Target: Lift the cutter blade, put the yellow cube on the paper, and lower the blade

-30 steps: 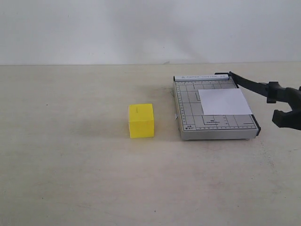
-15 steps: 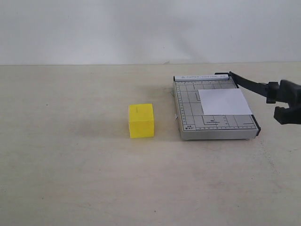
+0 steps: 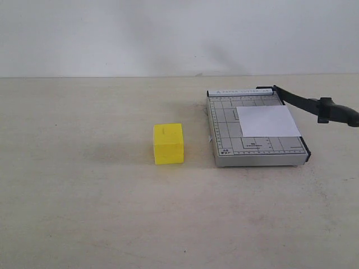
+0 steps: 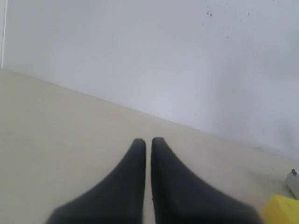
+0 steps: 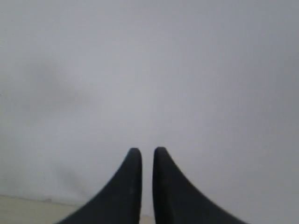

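Note:
The yellow cube rests on the table, left of the grey cutter base. A white paper lies flat on the base's right half. The cutter blade stands raised off the base, slanting out to the right, its thick handle free in the air. Neither gripper shows in the exterior view. My left gripper is shut and empty above the bare table, with a corner of the yellow cube at the frame's edge. My right gripper is shut and empty, facing the white wall.
A pale tabletop spreads around the cube and the cutter, and a white wall stands behind it. A corner of the cutter base peeks in at the edge of the left wrist view.
My right gripper, which was beside the blade handle at the right edge, has drawn away out of the exterior view. The blade stays raised; cube and paper have not moved.

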`<state>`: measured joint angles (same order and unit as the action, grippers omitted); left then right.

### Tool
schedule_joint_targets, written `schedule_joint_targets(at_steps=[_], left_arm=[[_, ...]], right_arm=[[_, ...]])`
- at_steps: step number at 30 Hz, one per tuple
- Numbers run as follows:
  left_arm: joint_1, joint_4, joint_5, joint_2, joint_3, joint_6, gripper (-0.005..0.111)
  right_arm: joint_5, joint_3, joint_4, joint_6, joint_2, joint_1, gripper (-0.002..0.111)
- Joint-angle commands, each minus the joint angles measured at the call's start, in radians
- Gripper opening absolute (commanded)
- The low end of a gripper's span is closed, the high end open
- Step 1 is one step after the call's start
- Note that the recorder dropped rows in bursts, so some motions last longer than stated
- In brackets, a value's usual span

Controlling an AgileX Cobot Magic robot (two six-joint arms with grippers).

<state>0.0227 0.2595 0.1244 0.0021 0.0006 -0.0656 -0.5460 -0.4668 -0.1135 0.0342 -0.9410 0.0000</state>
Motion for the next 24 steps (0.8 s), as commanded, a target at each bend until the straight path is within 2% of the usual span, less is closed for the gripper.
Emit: schedule_joint_targets(at_steps=[1, 4, 7, 9, 11, 12, 13, 15, 17, 20, 22, 23, 24], left_arm=[[-0.003, 0.041, -0.108, -0.002, -0.001, -0.065, 0.004], [-0.003, 0.047, -0.178, -0.002, -0.001, -0.112, 0.004], [-0.003, 0.044, -0.268, -0.002, -0.001, -0.207, 0.004], [-0.003, 0.042, -0.281, -0.002, -0.010, -0.259, 0.004], [-0.001, -0.053, -0.173, 0.085, -0.081, -0.279, 0.004], [-0.001, -0.157, -0.124, 0.185, -0.161, -0.279, 0.004], [-0.001, -0.212, -0.124, 0.232, -0.207, -0.276, 0.004], [0.029, -0.403, -0.131, 0.476, -0.379, -0.259, 0.004], [0.111, -0.494, -0.135, 0.708, -0.514, -0.255, 0.004], [0.367, -0.655, -0.135, 1.000, -0.673, -0.255, 0.004], [0.551, -0.671, -0.135, 1.164, -0.754, -0.255, 0.004], [0.627, -0.671, -0.133, 1.242, -0.800, -0.255, 0.004], [0.672, -0.671, -0.124, 1.297, -0.831, -0.255, 0.004]], right_arm=[[0.153, -0.005, 0.163, -0.006, 0.012, -0.001, 0.000], [0.227, -0.005, 0.220, 0.048, 0.012, -0.001, 0.000], [0.303, -0.005, 0.225, 0.220, 0.012, -0.001, 0.000], [0.373, -0.005, 0.301, 0.348, 0.012, -0.001, 0.000], [0.392, -0.003, 0.373, 0.380, 0.012, -0.001, 0.000], [0.361, -0.001, 0.377, 0.380, 0.012, -0.001, 0.000], [0.339, 0.004, 0.377, 0.380, 0.012, -0.001, 0.000], [0.301, 0.006, 0.381, 0.387, 0.012, -0.001, 0.000], [0.301, 0.018, 0.381, 0.387, 0.012, -0.001, 0.000], [0.299, 0.065, 0.451, 0.401, 0.010, -0.001, 0.000], [0.274, 0.093, 0.567, 0.463, 0.010, -0.001, 0.000], [0.259, 0.103, 0.622, 0.509, 0.010, -0.001, 0.000], [0.246, 0.106, 0.651, 0.533, 0.010, -0.001, 0.000]])
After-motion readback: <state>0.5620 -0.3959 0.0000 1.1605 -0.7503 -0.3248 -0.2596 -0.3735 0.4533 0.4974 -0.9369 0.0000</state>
